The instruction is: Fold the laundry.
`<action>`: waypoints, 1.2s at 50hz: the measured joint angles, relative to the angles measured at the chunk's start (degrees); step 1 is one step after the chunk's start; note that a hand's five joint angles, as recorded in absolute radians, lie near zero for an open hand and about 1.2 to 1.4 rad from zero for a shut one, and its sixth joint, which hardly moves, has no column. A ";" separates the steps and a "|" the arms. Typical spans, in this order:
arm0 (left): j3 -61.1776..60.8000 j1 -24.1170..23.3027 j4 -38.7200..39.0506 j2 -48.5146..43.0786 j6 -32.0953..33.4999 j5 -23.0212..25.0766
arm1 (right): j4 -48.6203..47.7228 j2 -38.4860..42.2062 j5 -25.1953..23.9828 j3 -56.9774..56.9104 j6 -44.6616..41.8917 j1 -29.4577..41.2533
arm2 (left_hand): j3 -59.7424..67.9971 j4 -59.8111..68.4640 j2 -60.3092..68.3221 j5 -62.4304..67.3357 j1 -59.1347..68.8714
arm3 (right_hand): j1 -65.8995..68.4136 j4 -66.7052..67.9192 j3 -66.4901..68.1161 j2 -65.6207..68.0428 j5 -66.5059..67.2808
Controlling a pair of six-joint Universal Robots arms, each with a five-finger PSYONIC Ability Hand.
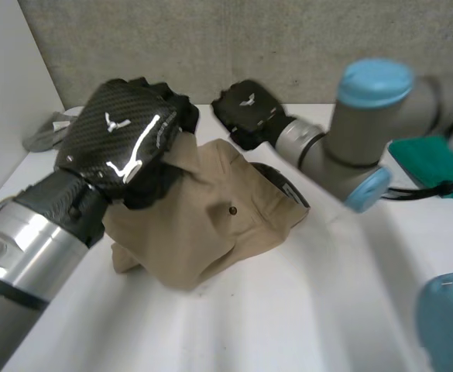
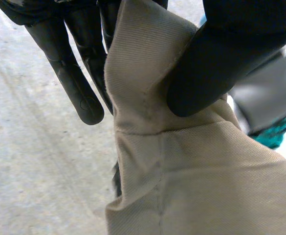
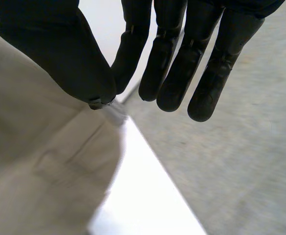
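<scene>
Tan garment [image 1: 203, 232] — left hand [image 1: 121, 136] pinches it; right hand [image 1: 245, 108] straight-fingered beside.

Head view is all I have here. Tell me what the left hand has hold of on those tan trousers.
Observer: Its wrist view shows the left hand pinching a fold of the trousers between thumb and fingers.
Operator: Describe the cloth at the pinch.
Observer: A stitched seam crosses the fold just below the thumb.
Operator: Now report the right hand.
Observer: In its wrist view the right hand is open, fingers straight and holding nothing. The trousers' edge lies beside its thumb, and I cannot tell whether they touch.
</scene>
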 measured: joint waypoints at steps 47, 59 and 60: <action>0.11 -1.22 -3.67 -0.76 -0.12 0.08 | 7.49 4.76 -13.54 -5.04 -11.68 -2.87 | 0.00 0.00 0.00 0.00 0.00 | -44.57 -54.36 -55.10 -54.83 -52.98; 0.10 -1.26 -3.64 -0.97 -0.02 0.07 | 8.01 14.22 -17.70 -10.20 -9.77 2.69 | 0.00 0.00 0.00 0.00 0.00 | -18.64 -28.02 -27.48 -27.16 -27.65; 0.13 -1.19 -3.59 -0.97 0.00 0.07 | 7.95 14.35 -17.69 -10.33 -9.78 2.81 | 0.00 0.00 0.00 0.00 0.00 | -10.53 -18.36 -17.82 -17.08 -18.71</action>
